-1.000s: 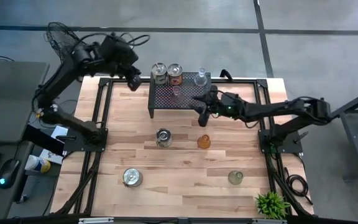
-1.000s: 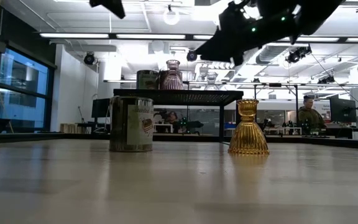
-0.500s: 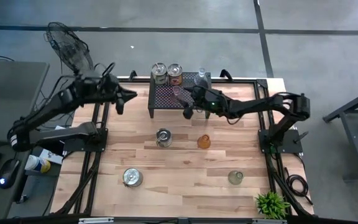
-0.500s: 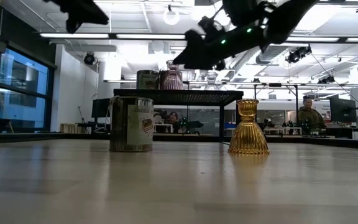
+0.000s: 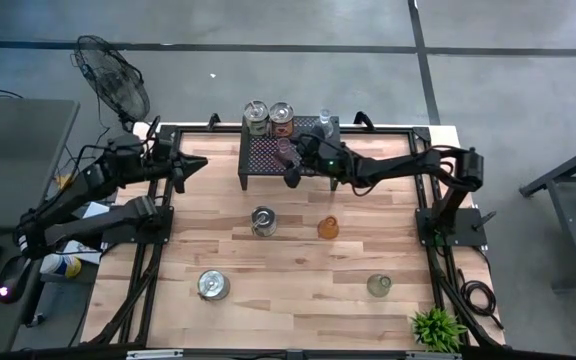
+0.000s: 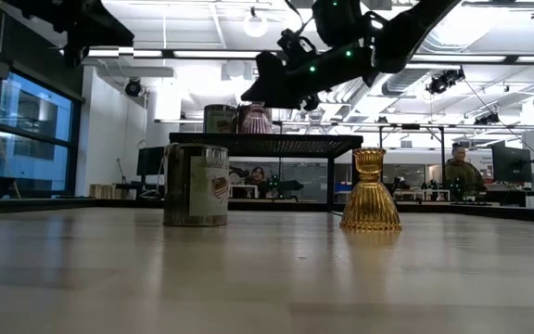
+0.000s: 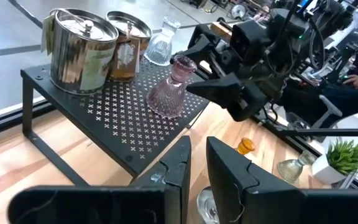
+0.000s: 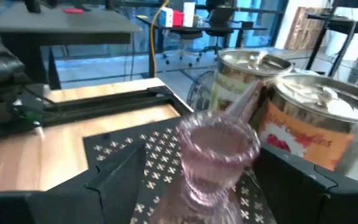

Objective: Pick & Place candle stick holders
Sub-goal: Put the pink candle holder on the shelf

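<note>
A pink glass holder (image 5: 285, 147) stands upright on the black perforated stand (image 5: 268, 163), next to two tins (image 5: 268, 117) and a clear glass holder (image 5: 325, 124). My right gripper (image 5: 292, 172) is open just near of the pink holder. In the right wrist view its fingers (image 8: 120, 174) stand on either side of the holder (image 8: 219, 149), and I see no touch. My left gripper (image 5: 196, 163) is shut and empty over the table's left rail. On the table stand an amber holder (image 5: 328, 228), two silvery tins and a greenish holder (image 5: 379, 286).
A small potted plant (image 5: 436, 328) stands at the table's near right corner. A fan (image 5: 113, 85) stands beyond the far left corner. Black frame rails (image 5: 158, 230) run along the table's left and right sides. Bare wood (image 5: 298, 270) lies between the holders.
My left gripper has drawn back from the stand's tins toward the table's left edge and come lower. My right gripper has gone left along the stand's near side to the pink holder, which now sits between its open fingers. No holder has moved.
</note>
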Controlling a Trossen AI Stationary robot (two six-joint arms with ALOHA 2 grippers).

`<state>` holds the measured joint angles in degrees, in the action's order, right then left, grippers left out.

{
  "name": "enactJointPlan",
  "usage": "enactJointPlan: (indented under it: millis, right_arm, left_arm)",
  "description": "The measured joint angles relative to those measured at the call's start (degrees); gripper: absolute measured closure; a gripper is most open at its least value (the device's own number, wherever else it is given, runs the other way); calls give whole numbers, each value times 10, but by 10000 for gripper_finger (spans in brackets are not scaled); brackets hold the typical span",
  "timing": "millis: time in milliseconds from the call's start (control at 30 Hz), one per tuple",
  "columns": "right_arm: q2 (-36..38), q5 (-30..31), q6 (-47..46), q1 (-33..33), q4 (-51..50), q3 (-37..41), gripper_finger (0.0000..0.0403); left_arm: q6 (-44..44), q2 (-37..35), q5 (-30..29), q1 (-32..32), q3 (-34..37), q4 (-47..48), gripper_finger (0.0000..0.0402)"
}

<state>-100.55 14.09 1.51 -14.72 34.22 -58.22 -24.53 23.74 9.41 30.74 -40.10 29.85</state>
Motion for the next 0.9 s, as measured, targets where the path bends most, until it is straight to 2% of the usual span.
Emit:
enactJointPlan:
  millis: [133,300,733,900]
  right_arm:
    - [-1,23,-1,0,-1,0,141]
    - [-1,25,-1,0,-6,0,171]
    - [0,33,-61,-3,-5,0,272]
    - [0,61,-61,-3,-6,1,281]
  left_arm:
    - [0,0,-5,0,0,1,353]
    - [1,0,-10,0,0,1,353]
    - [2,0,-10,0,0,2,353]
    - [2,0,3,0,0,2,353]
